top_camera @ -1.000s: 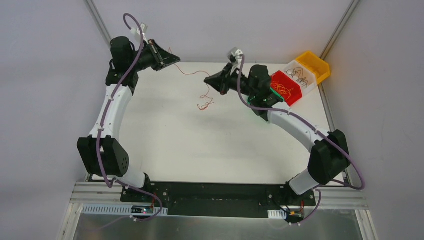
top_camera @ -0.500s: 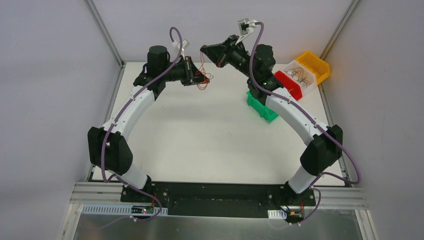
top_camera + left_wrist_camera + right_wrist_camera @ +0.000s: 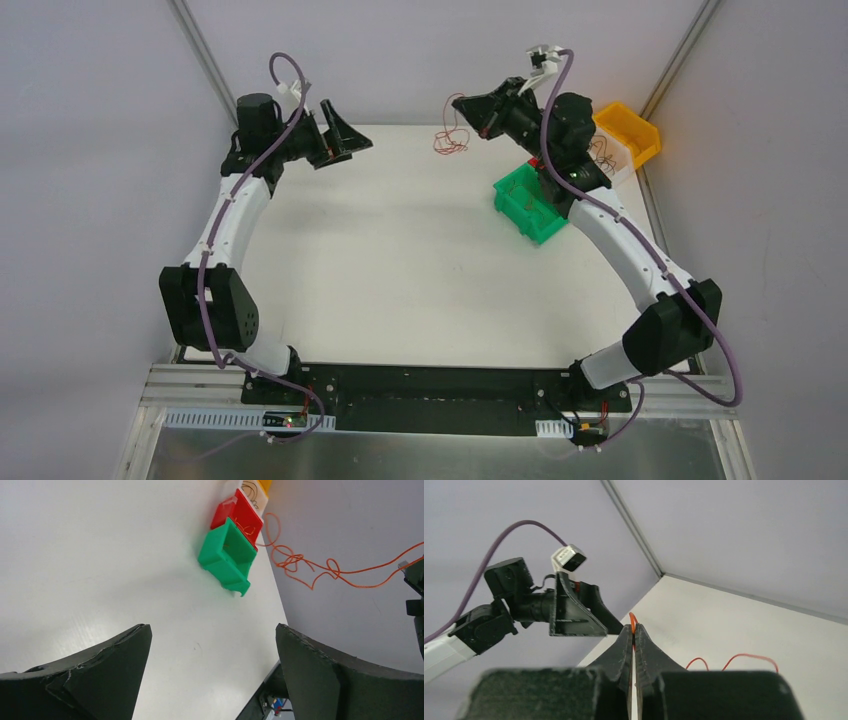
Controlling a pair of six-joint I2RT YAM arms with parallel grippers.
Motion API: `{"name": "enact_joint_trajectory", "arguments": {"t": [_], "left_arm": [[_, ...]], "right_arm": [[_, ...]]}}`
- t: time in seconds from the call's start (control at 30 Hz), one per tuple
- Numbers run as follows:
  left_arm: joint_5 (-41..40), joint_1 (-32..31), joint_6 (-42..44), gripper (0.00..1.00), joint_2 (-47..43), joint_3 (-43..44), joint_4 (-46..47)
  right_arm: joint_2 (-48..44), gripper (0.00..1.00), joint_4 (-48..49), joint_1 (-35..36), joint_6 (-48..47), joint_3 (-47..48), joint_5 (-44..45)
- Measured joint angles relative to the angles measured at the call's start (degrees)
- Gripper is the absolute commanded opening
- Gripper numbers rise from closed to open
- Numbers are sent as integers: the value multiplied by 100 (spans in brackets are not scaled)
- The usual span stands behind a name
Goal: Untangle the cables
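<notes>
Top view: the left claw (image 3: 340, 140), shut close beside the right one half a second back, now stands wide open and empty, drawn off left. The red-orange wire (image 3: 449, 140) dangles from the shut right claw (image 3: 458, 102) alone, so one strand is likely freed and ready for binning. Left wrist: green bin (image 3: 215, 562) holds a little orange wire; red bin (image 3: 225, 510) holds an orange curl; white bin (image 3: 239, 485) shows dark loops. Right wrist: fingertips (image 3: 626, 637) pinch the wire.

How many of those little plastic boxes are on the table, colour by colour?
Green plastic bin: 1
Red plastic bin: 1
White plastic bin: 1
Yellow plastic bin: 1
Total: 4
</notes>
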Motion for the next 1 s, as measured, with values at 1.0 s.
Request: {"name": "enact_joint_trajectory", "arguments": {"t": [1.0], "left_arm": [[197, 420, 452, 99, 409, 247, -299]], "right_arm": [[951, 0, -1497, -2660, 15, -841, -345]]}}
